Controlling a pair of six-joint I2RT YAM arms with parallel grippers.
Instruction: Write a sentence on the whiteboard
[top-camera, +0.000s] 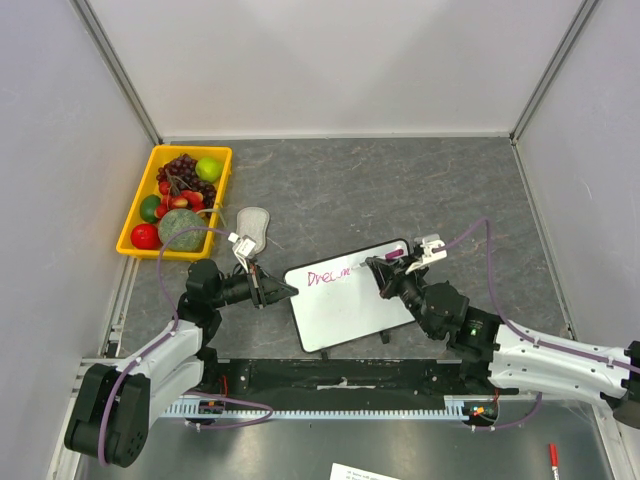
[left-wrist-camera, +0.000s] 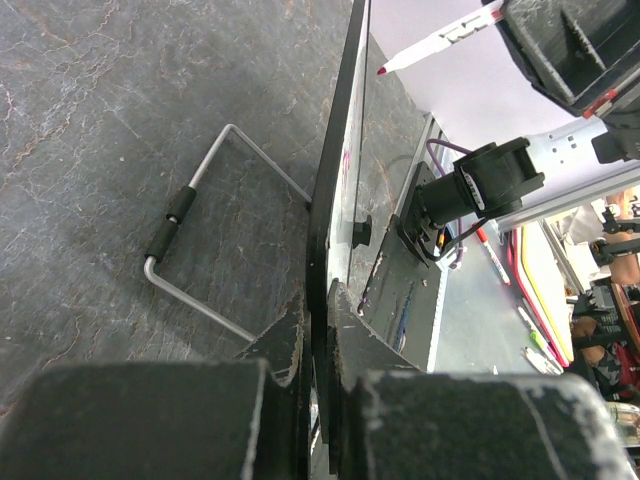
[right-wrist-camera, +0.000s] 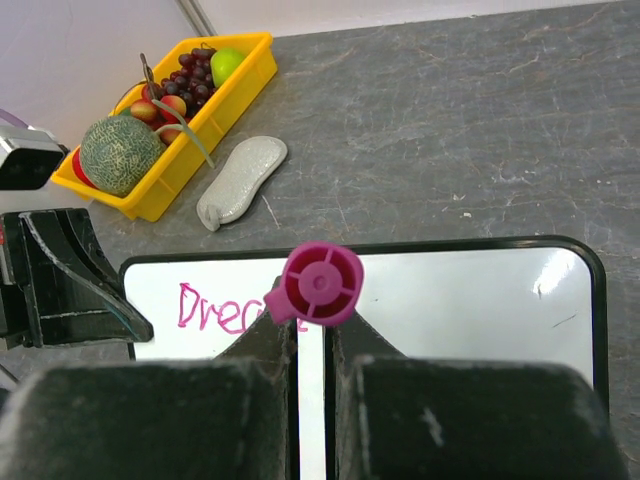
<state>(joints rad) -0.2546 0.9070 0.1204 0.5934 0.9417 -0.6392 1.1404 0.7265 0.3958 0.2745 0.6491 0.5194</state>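
The whiteboard (top-camera: 350, 312) lies tilted on the grey table between the two arms. The sentence (top-camera: 325, 276) is magenta writing along its top, reading "Drea" and a further stroke; in the right wrist view (right-wrist-camera: 212, 308) it is partly hidden behind the marker. My left gripper (top-camera: 283, 292) is shut on the board's left edge, and the black frame (left-wrist-camera: 335, 200) runs between its fingers (left-wrist-camera: 290, 345). My right gripper (top-camera: 385, 272) is shut on a magenta marker (right-wrist-camera: 320, 284), held nearly level with its tip on the board (right-wrist-camera: 470, 300). The marker's tip (left-wrist-camera: 384, 70) shows in the left wrist view.
A yellow tray (top-camera: 135, 225) of fruit stands at the back left. A grey oval eraser pad (top-camera: 252, 225) lies beside it, just behind my left gripper. The board's wire stand (left-wrist-camera: 190, 200) sticks out underneath. A red marker (top-camera: 551, 455) lies off the table at the front right.
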